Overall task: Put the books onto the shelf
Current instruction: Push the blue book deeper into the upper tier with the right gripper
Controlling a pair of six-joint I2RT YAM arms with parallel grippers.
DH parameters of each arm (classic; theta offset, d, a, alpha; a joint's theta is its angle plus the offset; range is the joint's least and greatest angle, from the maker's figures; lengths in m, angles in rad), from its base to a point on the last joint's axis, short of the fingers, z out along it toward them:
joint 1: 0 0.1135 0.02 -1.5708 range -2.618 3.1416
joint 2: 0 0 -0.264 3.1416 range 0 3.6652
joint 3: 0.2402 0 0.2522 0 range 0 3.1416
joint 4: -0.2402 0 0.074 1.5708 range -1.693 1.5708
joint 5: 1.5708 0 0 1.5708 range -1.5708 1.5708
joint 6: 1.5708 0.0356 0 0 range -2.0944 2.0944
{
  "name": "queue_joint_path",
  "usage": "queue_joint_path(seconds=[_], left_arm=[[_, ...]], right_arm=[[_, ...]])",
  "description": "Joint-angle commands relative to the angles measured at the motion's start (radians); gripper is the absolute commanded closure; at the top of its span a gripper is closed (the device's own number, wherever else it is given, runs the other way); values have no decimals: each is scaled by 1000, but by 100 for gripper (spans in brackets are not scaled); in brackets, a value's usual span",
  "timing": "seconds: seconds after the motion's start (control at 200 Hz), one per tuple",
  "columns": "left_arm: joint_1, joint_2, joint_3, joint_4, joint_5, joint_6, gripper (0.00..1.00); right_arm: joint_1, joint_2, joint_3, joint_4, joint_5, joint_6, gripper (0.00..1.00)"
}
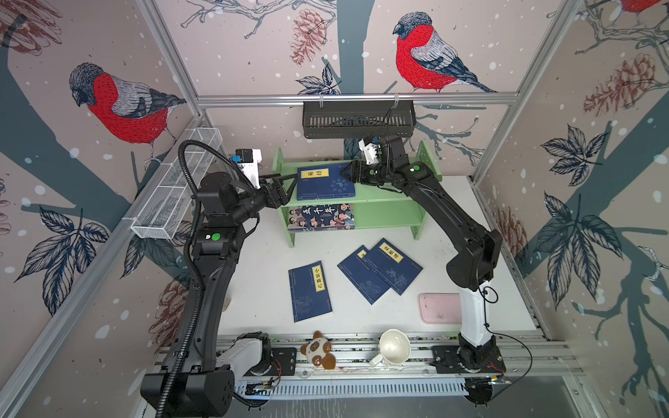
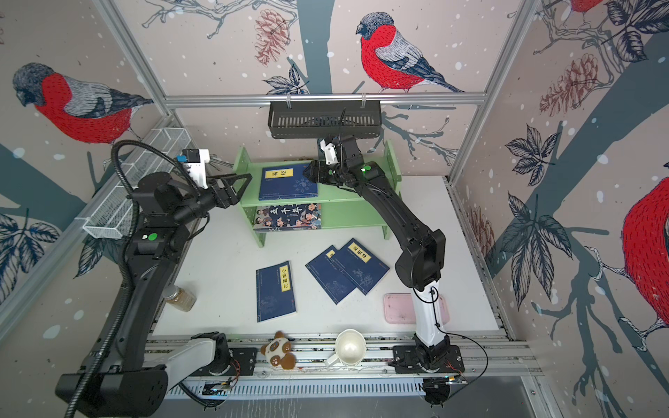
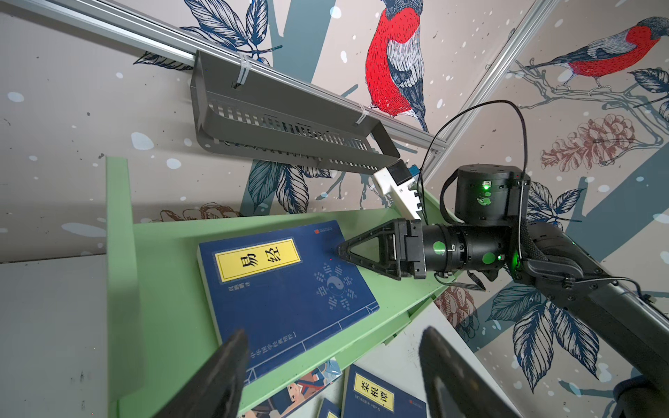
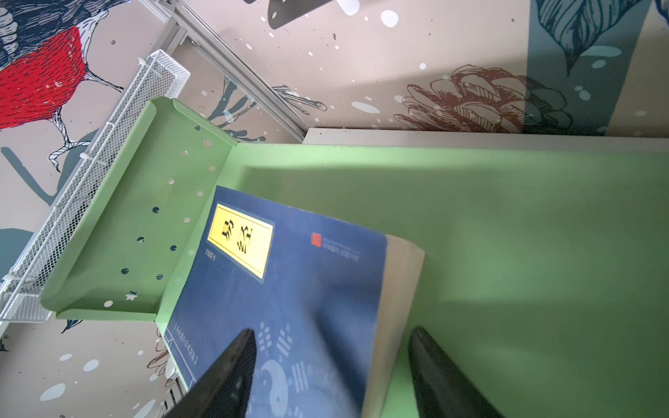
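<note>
Now: navy paperback with yellow title label (image 1: 325, 182) lies flat on the top tier of the light green wooden shelf (image 1: 391, 197).
My right fingers (image 4: 231, 372) spread astride its pale paper fore-edge, left fingers (image 3: 217, 376) spread, empty, nearby. Next, I judge: push the navy book left along the top tier with my right gripper.

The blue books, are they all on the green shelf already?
No, only one navy book lies on the shelf; a single book and an overlapping pair lie on the table in front.

Navy book (image 1: 325, 182) atop green shelf (image 1: 387, 197), cartoon book (image 1: 322, 217) seemingly beneath
</note>
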Motion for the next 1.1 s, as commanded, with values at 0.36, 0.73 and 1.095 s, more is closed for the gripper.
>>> queue_joint_path(seconds=[0.36,0.73,1.095], left_arm=[[5,4,2,16,-9,7,25],[4,2,-1,20,-9,6,25],[4,-1,-5,4,-30,37,25]], right_arm=[[30,42,33,-82,-27,-39,33],[48,49,40,-78,-25,-35,33],[77,-3,-3,-104,76,5,31]])
